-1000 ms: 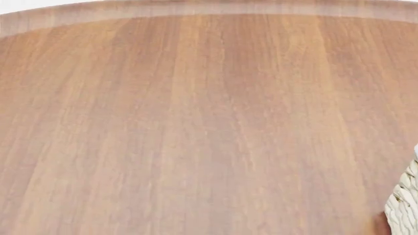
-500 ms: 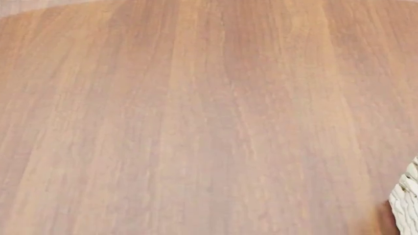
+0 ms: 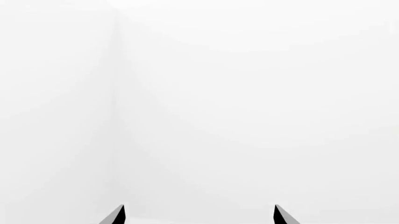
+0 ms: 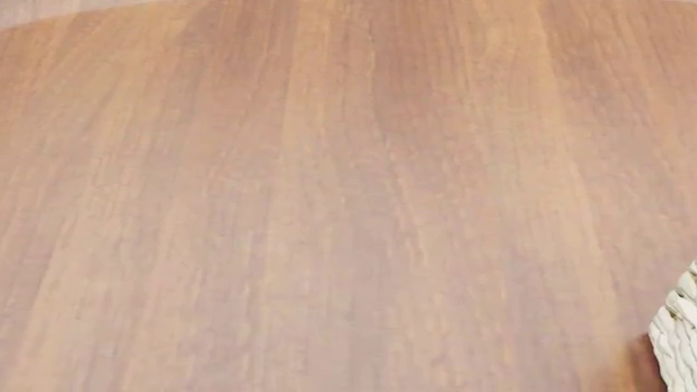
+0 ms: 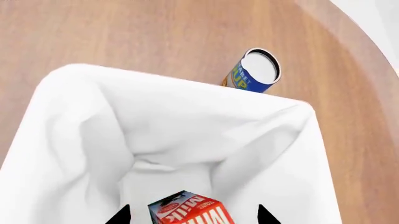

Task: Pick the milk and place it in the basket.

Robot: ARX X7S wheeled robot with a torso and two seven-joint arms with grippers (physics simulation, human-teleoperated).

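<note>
In the right wrist view the milk (image 5: 190, 212), with its red top and white lettering, lies tilted inside the basket (image 5: 74, 116), over the white cloth liner. My right gripper (image 5: 193, 215) is right above it. The jaws are open, with a gap on both sides of the carton. In the head view only a woven corner of the basket (image 4: 677, 343) shows, at the lower right edge. My left gripper (image 3: 198, 215) is open and empty, facing a blank white background. Neither gripper shows in the head view.
A blue can (image 5: 255, 71) with a white top stands on the wooden table (image 5: 156, 32) just outside the basket's far rim. The table's rounded edge (image 5: 367, 51) runs close behind the can. The head view shows mostly bare wood tabletop (image 4: 326, 204).
Since one second ago the head view has shifted, so the table's far edge has almost left the top of the picture. Nothing has changed in the last half second.
</note>
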